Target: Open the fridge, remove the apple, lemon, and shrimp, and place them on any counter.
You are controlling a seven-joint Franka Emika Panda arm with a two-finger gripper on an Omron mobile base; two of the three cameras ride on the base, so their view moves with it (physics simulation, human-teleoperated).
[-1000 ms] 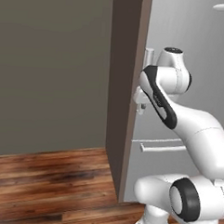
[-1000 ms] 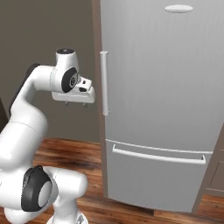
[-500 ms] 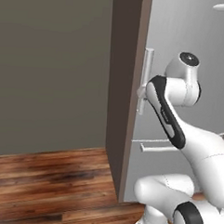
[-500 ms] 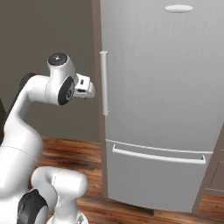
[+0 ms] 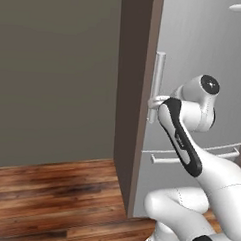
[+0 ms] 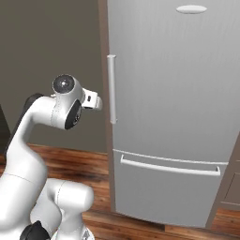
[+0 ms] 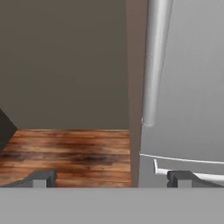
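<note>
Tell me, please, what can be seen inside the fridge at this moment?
Nothing inside can be seen: the fridge has its upper door and lower drawer both closed, so shelves and any food are covered. The open gripper sits by the vertical handle, not gripping it.

shut fridge (image 6: pixel 173 108) door dead ahead, bar handle (image 7: pixel 154 61) proud of it; open floor (image 5: pixel 53 199) leftward

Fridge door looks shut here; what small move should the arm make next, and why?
Probably ease the open tool forward so its fingertips straddle the vertical handle of the fridge, then close. The door is shut and the handle lies just ahead, ungrasped.
</note>
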